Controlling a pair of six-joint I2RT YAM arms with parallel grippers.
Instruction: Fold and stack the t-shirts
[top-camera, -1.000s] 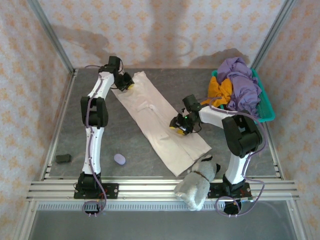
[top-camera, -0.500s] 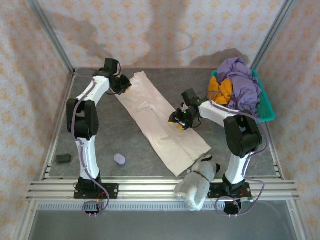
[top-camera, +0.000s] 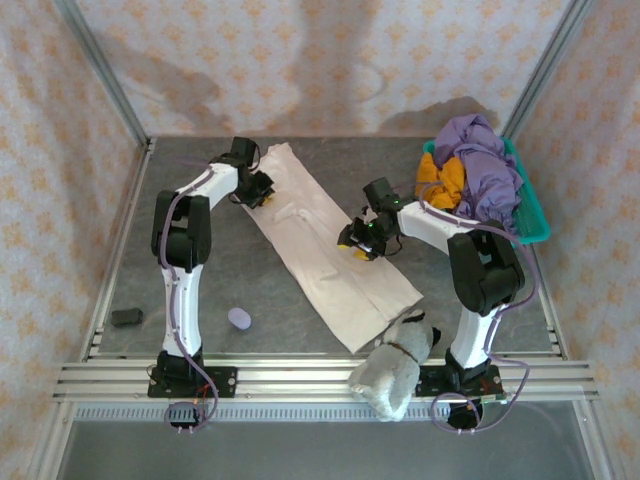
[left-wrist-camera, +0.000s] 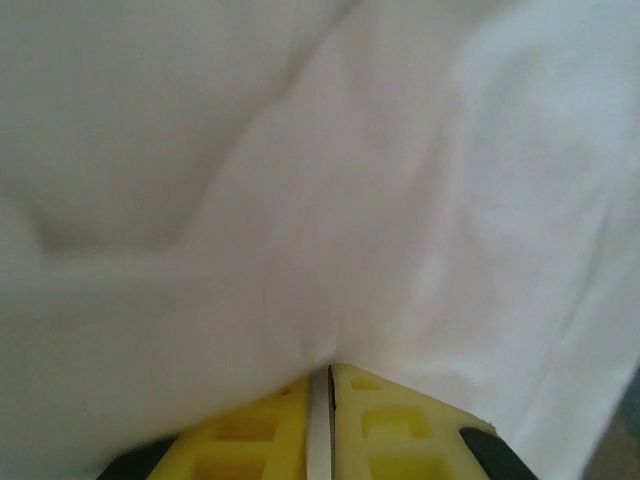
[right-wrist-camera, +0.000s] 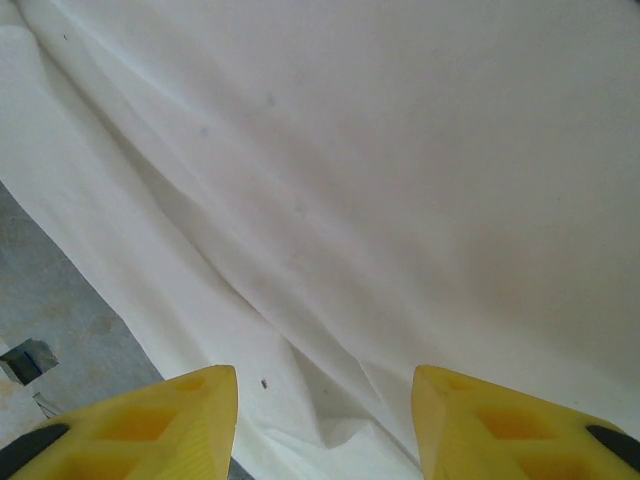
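Top external: cream shirt (top-camera: 330, 250) spread as a long diagonal strip left of the basket (top-camera: 535, 228), purple shirt (top-camera: 485, 165) and orange shirt (top-camera: 440, 180) heaped inside it. Left wrist: left gripper (left-wrist-camera: 322, 388) pinched tight on a thin fold at the strip's end farthest from the basket, finger bases cut off. Right wrist: right gripper (right-wrist-camera: 323, 390) wide apart, holding nothing, over the basket-side edge.

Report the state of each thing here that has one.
Cream-white t-shirt: laid out as a long strip.
Left gripper: jaws shut on the cream-white t-shirt's far end.
Right gripper: jaws open over it.
Purple t-shirt: crumpled in teal basket.
Orange t-shirt: crumpled there too.
Plush toy: lying down.
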